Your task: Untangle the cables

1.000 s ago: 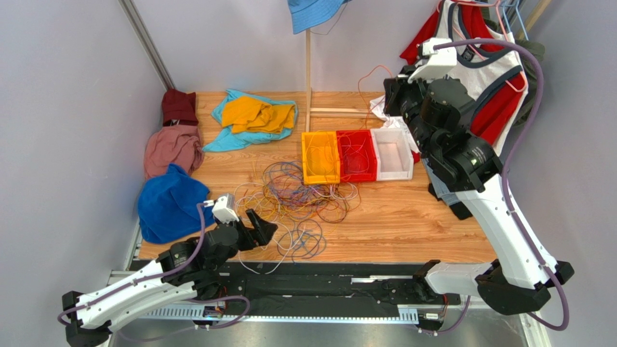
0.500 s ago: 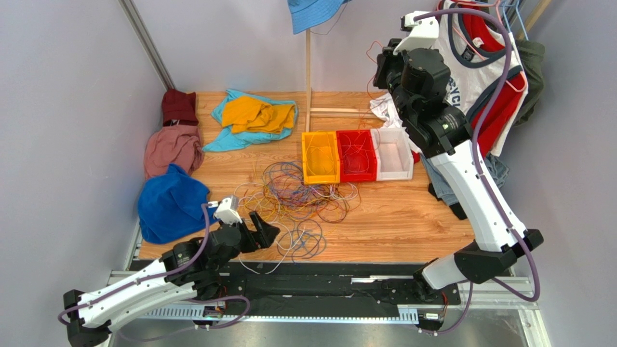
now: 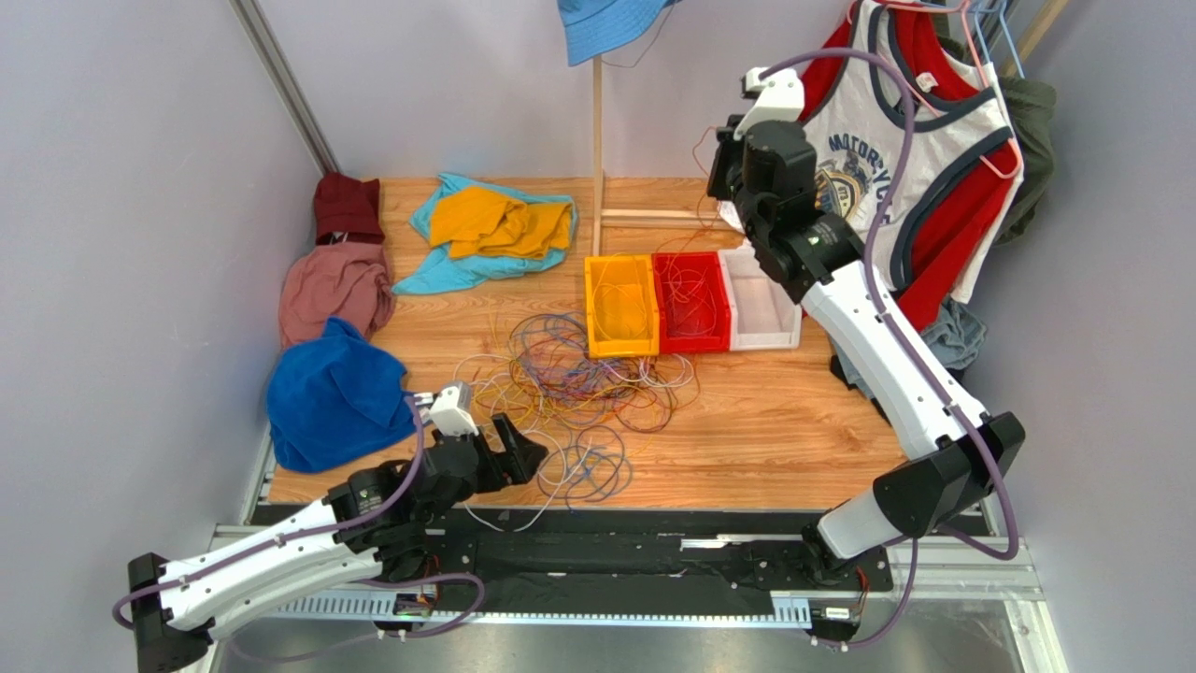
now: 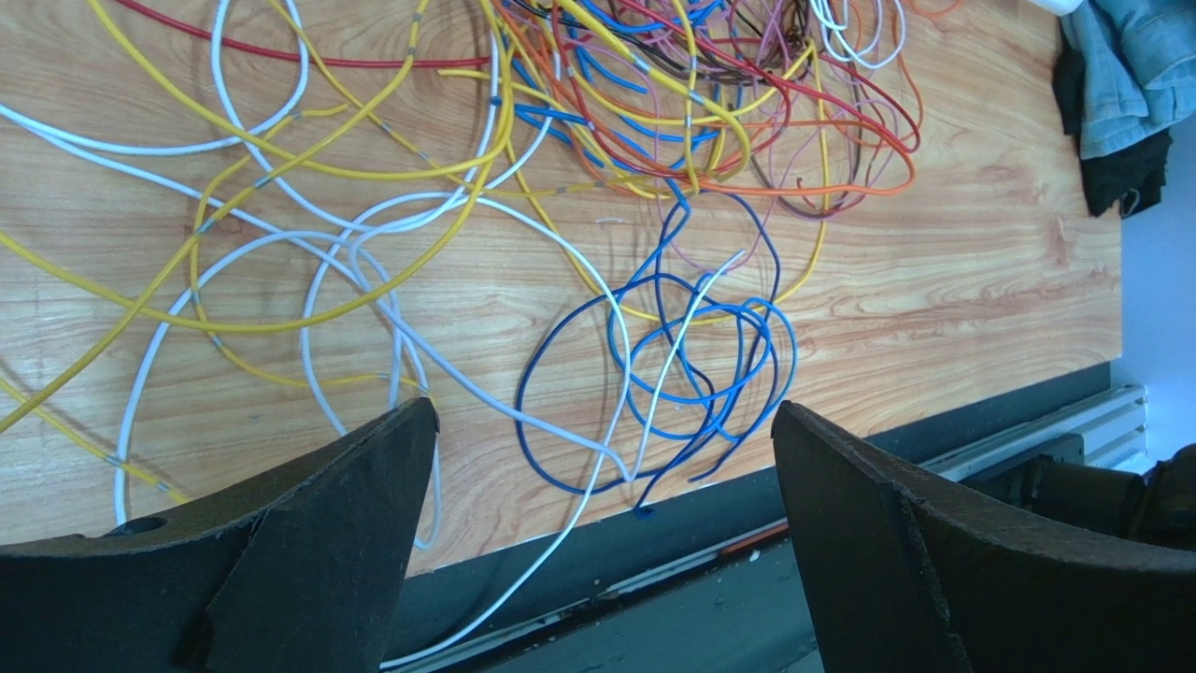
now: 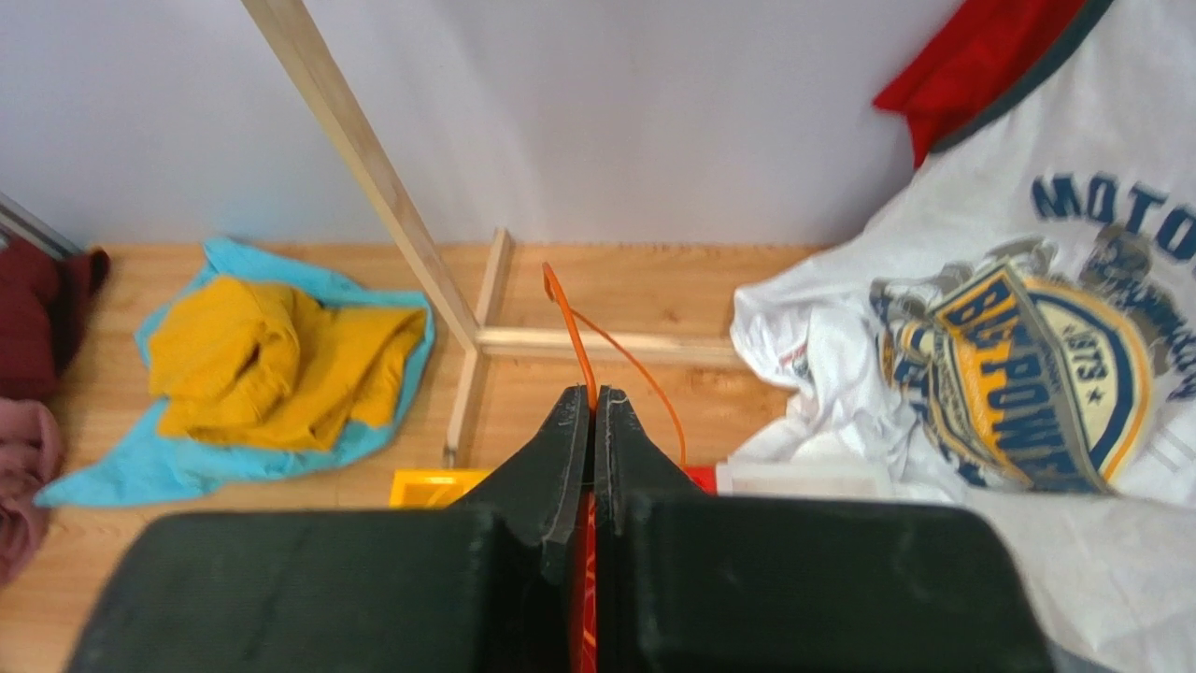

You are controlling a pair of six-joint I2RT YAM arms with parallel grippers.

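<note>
In the top view, the cables (image 3: 579,382) lie as a loose, many-coloured tangle on the wooden table (image 3: 786,421), left of centre and just near of three bins set side by side: a yellow bin (image 3: 621,306), a red bin (image 3: 691,300) and a white bin (image 3: 765,300). A few strands reach into the yellow and red bins. The left gripper (image 3: 522,452) sits low at the near edge of the tangle, its fingers spread. The right gripper (image 3: 720,152) is raised high over the far side of the table, beside a hanging jersey (image 3: 913,133). Heaped clothes (image 3: 334,393) line the left edge.

In the left wrist view, the two black fingers (image 4: 295,547) stand wide apart and hold nothing. Between them, on the wood, lies a blue cable (image 4: 674,368) coiled in several loops and crossed by white strands. Yellow cables (image 4: 211,182) sweep to the left, and the dense orange, yellow and blue knot sits further away.

In the right wrist view, the fingers (image 5: 562,449) are clenched on an orange cable (image 5: 565,311), which rises from the tips and curls back down to the right. Beyond are a wooden stand (image 5: 372,168) and a yellow garment (image 5: 281,358) on teal cloth.
</note>
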